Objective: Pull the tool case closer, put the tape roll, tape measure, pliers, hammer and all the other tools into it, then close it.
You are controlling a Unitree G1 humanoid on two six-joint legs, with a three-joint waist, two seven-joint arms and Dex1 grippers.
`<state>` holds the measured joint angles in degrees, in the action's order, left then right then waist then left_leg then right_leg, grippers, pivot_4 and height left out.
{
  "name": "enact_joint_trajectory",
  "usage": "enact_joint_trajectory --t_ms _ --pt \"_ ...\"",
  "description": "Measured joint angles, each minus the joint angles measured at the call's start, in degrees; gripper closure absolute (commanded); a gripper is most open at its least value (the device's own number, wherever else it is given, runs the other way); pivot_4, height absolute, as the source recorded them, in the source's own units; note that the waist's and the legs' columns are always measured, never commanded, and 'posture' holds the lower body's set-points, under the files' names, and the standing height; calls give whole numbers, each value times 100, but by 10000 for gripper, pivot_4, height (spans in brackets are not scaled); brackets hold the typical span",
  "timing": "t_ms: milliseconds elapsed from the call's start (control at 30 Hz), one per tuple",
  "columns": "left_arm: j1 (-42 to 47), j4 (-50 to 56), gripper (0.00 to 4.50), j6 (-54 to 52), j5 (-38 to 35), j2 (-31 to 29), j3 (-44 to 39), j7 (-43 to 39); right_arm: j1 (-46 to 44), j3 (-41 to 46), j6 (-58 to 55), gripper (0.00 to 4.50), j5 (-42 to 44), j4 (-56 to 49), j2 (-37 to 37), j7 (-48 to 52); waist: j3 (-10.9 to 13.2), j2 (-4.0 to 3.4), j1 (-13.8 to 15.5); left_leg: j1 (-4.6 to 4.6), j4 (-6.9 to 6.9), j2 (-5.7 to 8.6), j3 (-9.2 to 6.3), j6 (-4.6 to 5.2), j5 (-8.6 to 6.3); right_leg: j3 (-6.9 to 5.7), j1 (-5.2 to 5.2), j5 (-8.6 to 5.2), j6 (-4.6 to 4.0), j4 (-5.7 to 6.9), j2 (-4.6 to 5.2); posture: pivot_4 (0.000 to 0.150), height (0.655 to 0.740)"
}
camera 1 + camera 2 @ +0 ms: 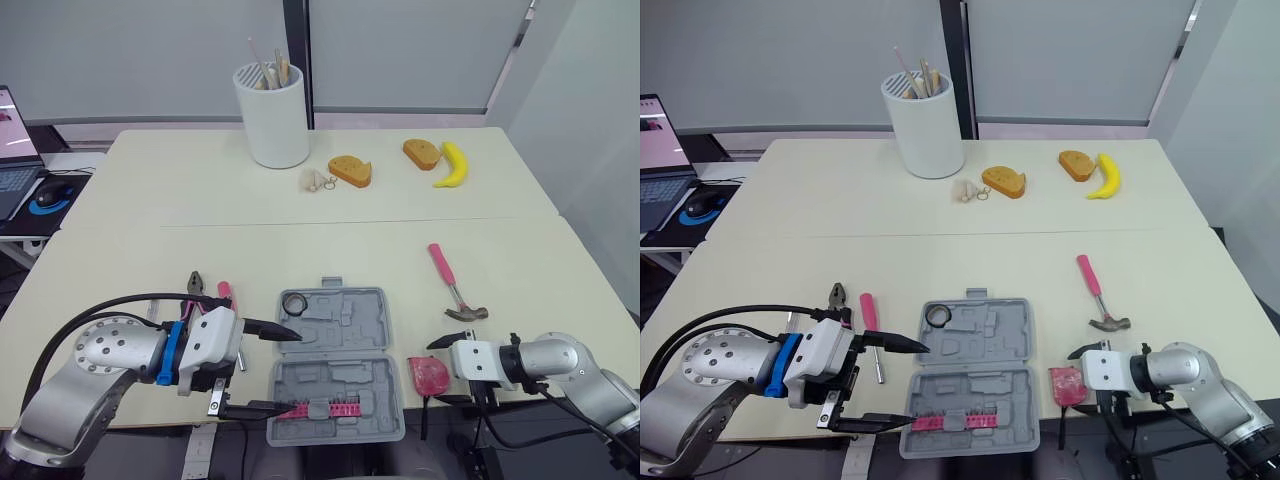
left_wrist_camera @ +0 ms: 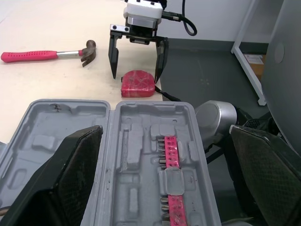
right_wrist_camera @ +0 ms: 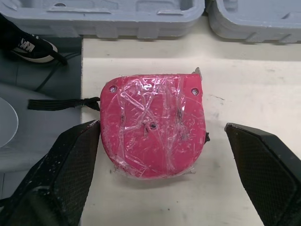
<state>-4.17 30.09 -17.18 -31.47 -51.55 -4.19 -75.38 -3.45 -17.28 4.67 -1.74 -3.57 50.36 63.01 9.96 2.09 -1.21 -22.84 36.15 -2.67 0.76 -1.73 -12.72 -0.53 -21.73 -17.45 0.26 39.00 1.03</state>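
The grey tool case [image 1: 340,345] lies open at the table's front edge, with a tape roll [image 1: 294,303] in its far half and a red bit holder [image 1: 325,410] in its near half. My left gripper [image 1: 290,372] is open, its fingers straddling the case's left side. At the right of the case, my right gripper [image 1: 438,372] is open around the red tape measure [image 3: 153,125], without touching it. The pink-handled hammer [image 1: 452,283] lies further back on the right. Pliers [image 1: 196,288] and a pink-handled screwdriver [image 1: 226,297] lie left of the case, behind my left gripper.
A white cup [image 1: 272,115] with sticks stands at the back. Near it lie two bread pieces [image 1: 350,170], a banana [image 1: 452,165] and a small pale object [image 1: 315,180]. A laptop [image 1: 12,150] and a mouse sit on a side desk at the left.
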Motion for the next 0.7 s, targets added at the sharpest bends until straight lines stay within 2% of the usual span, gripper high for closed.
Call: enact_joint_trajectory --t_ms 333,433,500,700 --pt "55 7 0 -11 0 0 4 -1 -30 -93 5 296 -154 84 -146 93 0 0 22 0 0 0 0 0 0 0 0 5 -8 1 0 1500 7400" --pt "74 7 0 -12 0 1 27 0 -30 -93 -14 6088 -160 87 -185 107 0 0 22 0 0 0 0 0 0 0 0 8 -13 1 0 1500 7400" --pt "81 7 0 -13 0 1 39 4 -38 -93 -7 13050 -177 91 -187 101 0 0 22 0 0 0 0 0 0 0 0 8 -14 1 0 1500 7400" --pt "112 -23 0 -11 7 13 49 99 -173 -88 1 13677 -368 107 -208 32 0 0 22 0 0 1 0 0 0 0 0 8 -15 1 0 1500 7400"
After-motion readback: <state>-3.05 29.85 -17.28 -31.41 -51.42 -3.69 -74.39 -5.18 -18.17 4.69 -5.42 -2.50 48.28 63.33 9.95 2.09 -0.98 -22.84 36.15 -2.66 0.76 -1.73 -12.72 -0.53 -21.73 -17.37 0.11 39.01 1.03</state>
